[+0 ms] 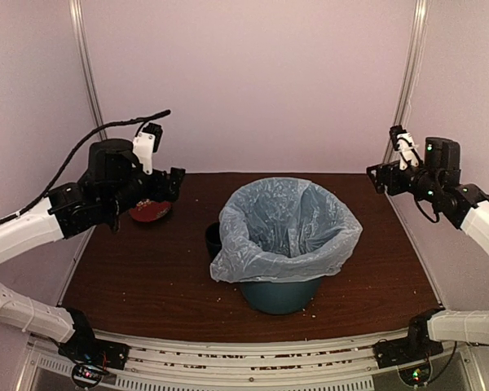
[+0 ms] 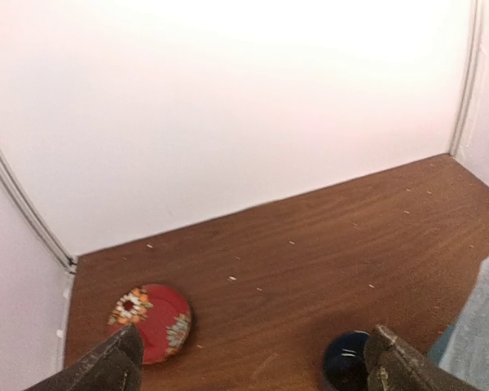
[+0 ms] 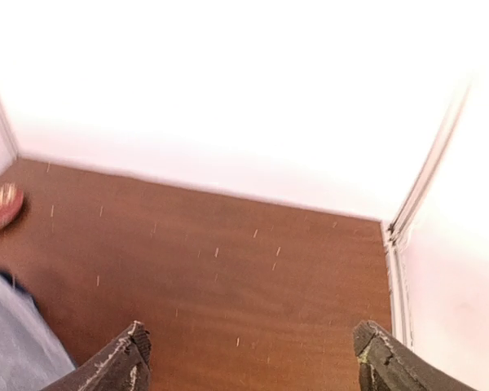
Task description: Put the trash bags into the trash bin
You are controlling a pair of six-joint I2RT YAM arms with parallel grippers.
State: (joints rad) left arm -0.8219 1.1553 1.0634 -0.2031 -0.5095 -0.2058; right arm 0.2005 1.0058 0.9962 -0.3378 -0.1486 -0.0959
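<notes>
The pale blue-grey trash bag (image 1: 285,232) lines the teal trash bin (image 1: 279,295) at the table's middle, its edge folded down over the rim all round. An edge of the bag shows in the left wrist view (image 2: 481,326) and in the right wrist view (image 3: 16,342). My left gripper (image 1: 173,181) is open and empty, raised at the back left above the red dish. My right gripper (image 1: 376,176) is open and empty, raised at the back right. Both are well apart from the bin. In the wrist views the left gripper (image 2: 253,362) and right gripper (image 3: 248,358) stand wide open.
A red dish with a flower pattern (image 1: 150,212) lies at the back left, also in the left wrist view (image 2: 153,319). A small dark blue mug (image 1: 213,239) stands against the bin's left side, also seen by the left wrist (image 2: 346,358). White walls enclose three sides.
</notes>
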